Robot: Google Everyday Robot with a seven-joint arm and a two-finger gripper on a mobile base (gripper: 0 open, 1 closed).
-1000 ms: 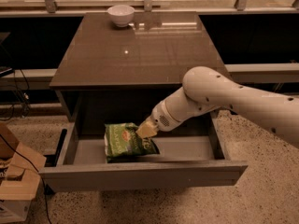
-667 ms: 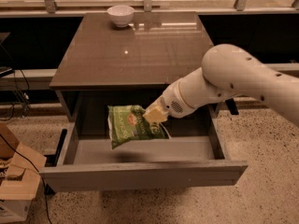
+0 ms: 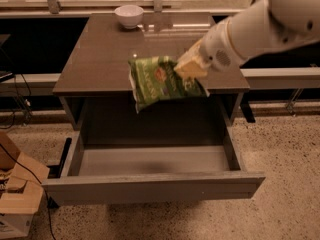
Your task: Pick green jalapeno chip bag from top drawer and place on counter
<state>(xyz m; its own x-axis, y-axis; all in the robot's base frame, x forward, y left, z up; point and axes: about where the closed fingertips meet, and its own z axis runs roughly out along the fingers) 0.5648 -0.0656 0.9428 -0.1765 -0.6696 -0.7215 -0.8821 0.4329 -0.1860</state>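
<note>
The pale cream, blocky gripper (image 3: 189, 67) is clamped on the right-hand edge of the green jalapeno chip bag (image 3: 159, 81), a small crinkly light-green packet with white lettering and a round red-orange emblem. The bag hangs tilted to the gripper's left, its lower corner drooping past the front edge of the tabletop; whether it brushes that edge cannot be told. From the gripper a smooth, white, rounded arm (image 3: 260, 24) rises to the right and leaves the frame at the upper right corner, the wrist angled down and to the left. Under and behind the gripper spreads the counter (image 3: 100, 54), a flat, glossy grey-brown square tabletop that mirrors the light. Below and in front of the gripper the top drawer (image 3: 150, 188), wide, shallow and grey with a plain flat front panel, stands pulled out. Beyond the gripper, to its left, a small round white bowl (image 3: 129, 16) sits near the counter's far edge. Far down to the left a brown cardboard box (image 3: 15, 209) rests on the speckled floor (image 3: 290, 184).
</note>
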